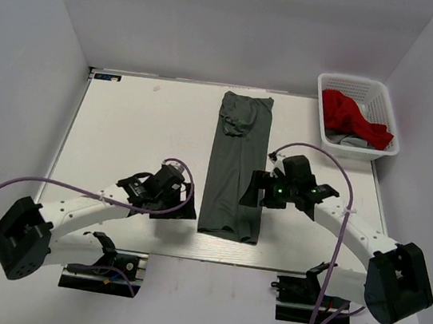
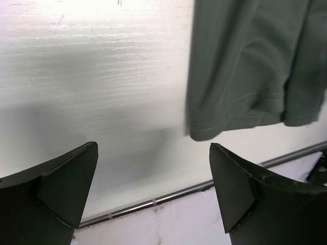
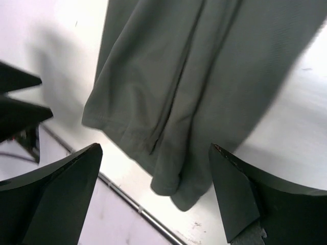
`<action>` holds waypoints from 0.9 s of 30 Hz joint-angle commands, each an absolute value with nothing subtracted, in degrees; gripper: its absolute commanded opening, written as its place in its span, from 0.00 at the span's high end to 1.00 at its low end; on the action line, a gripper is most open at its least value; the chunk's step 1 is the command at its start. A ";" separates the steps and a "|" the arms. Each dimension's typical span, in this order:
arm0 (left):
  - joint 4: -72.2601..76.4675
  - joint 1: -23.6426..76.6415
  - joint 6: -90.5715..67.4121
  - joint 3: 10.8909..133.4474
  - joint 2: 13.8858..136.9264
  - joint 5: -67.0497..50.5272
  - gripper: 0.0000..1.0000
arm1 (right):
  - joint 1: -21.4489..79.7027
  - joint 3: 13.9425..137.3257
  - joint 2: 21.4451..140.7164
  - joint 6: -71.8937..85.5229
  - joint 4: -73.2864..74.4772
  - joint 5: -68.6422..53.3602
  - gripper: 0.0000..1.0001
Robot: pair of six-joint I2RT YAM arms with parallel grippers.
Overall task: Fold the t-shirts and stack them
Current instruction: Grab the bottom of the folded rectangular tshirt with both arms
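The dark olive-grey t-shirt point(image 1: 236, 165) lies on the table as a long narrow strip, folded lengthwise, running from the far edge to the near edge. My left gripper point(image 1: 180, 207) is open and empty just left of the shirt's near end; the hem corner point(image 2: 204, 130) shows ahead of its fingers. My right gripper point(image 1: 254, 189) is open and empty over the shirt's right edge, with the near hem point(image 3: 173, 184) between its fingers. The red t-shirt point(image 1: 352, 116) lies bunched in the white basket point(image 1: 388, 146).
The basket stands at the far right corner and also holds a grey cloth point(image 1: 350, 140). The table's near metal edge point(image 2: 153, 201) runs just below both grippers. Purple cables loop beside each arm.
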State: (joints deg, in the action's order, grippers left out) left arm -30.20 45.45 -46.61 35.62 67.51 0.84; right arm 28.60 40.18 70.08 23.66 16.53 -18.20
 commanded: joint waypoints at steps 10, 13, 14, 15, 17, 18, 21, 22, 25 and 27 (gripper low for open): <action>-30.41 45.44 -50.54 33.66 64.51 2.64 0.00 | 37.70 39.29 79.01 22.32 13.45 -21.02 0.10; -30.41 45.44 -50.54 34.18 65.04 3.16 0.00 | 38.67 39.72 80.85 22.94 14.24 -19.95 0.10; -30.41 45.44 -50.54 34.19 65.04 3.16 0.00 | 39.80 39.81 81.38 23.20 14.41 -20.82 0.10; -30.41 45.44 -50.54 34.19 65.04 3.16 0.00 | 40.08 39.99 81.73 23.38 14.24 -21.44 0.10; -30.41 45.44 -50.54 34.19 65.04 3.69 0.00 | 42.00 39.82 82.53 23.90 13.36 -25.72 0.10; -30.41 45.44 -50.54 34.19 65.04 3.69 0.00 | 42.45 40.08 82.70 24.34 11.88 -26.80 0.10; -30.41 45.44 -50.54 34.19 65.04 3.69 0.00 | 44.82 42.35 81.92 25.05 12.21 -27.43 0.10; -29.63 45.44 -50.54 34.19 65.04 3.69 0.00 | 45.69 43.32 81.65 25.14 12.83 -26.64 0.10; -28.57 45.44 -50.54 34.19 65.65 2.64 0.00 | 47.01 45.87 82.78 25.22 14.49 -24.79 0.10; -28.56 45.44 -50.54 34.19 65.65 2.64 0.00 | 47.81 47.37 84.54 25.05 16.42 -23.47 0.10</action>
